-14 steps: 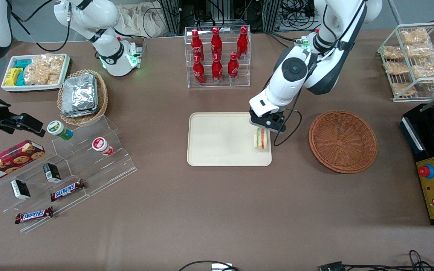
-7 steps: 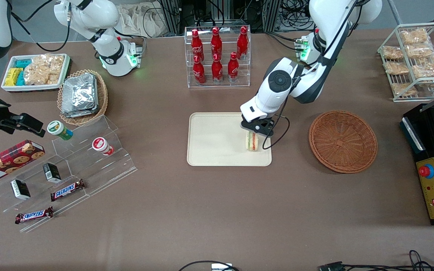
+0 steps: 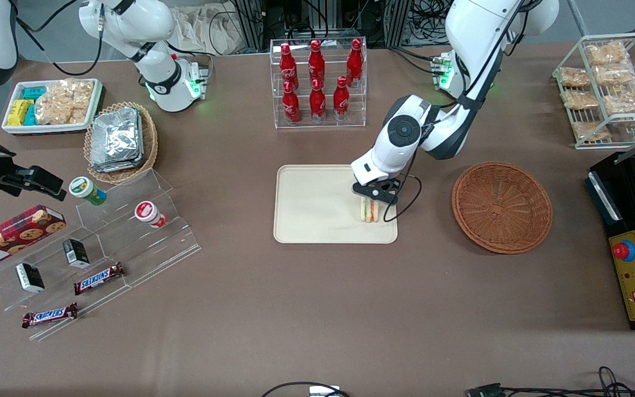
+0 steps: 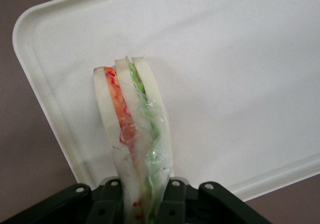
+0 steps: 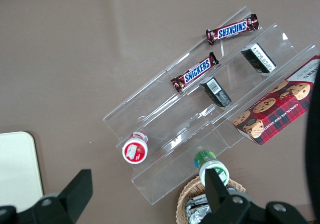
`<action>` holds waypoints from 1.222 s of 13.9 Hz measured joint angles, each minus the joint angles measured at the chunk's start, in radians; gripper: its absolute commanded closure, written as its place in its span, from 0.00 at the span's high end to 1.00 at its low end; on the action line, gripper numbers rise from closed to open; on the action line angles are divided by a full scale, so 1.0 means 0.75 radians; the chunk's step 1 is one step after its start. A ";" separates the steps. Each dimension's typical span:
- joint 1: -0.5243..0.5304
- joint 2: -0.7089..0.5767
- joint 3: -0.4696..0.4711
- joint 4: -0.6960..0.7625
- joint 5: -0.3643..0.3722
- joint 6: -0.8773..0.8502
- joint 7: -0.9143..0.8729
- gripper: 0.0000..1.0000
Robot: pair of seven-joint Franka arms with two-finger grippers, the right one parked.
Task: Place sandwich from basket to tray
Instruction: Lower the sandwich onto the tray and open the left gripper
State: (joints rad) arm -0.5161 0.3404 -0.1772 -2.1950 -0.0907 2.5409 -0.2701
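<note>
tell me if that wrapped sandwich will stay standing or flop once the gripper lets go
Probably tips: the sandwich stands on a thin edge over the tray, held in the gripper. Its soft bread likely squashes easily, and the clear wrap looks slippery.

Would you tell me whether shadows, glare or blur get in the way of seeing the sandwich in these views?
Front view: even light, the gripper casts only a faint shadow on the tray; the sandwich reads small but clear. Left wrist view: sandwich sharp, slight sheen on its wrap, the tray bright but not blown out.
</note>
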 measured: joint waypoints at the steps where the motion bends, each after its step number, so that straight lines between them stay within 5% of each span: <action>1: 0.000 0.003 0.000 0.000 0.004 0.000 -0.007 0.26; 3: 0.000 0.013 0.000 0.000 0.014 0.001 -0.027 0.30; 5: -0.001 0.024 0.000 0.001 0.041 0.004 -0.055 0.45; 6: -0.001 0.028 0.000 0.001 0.056 0.006 -0.074 0.62; 7: -0.002 0.030 0.000 0.001 0.069 0.007 -0.090 0.92; 8: -0.002 0.033 0.000 0.002 0.075 0.007 -0.101 1.00; 17: 0.002 0.011 0.012 0.075 0.083 0.012 -0.274 1.00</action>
State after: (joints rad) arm -0.5146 0.3490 -0.1684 -2.1387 -0.0281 2.5495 -0.4754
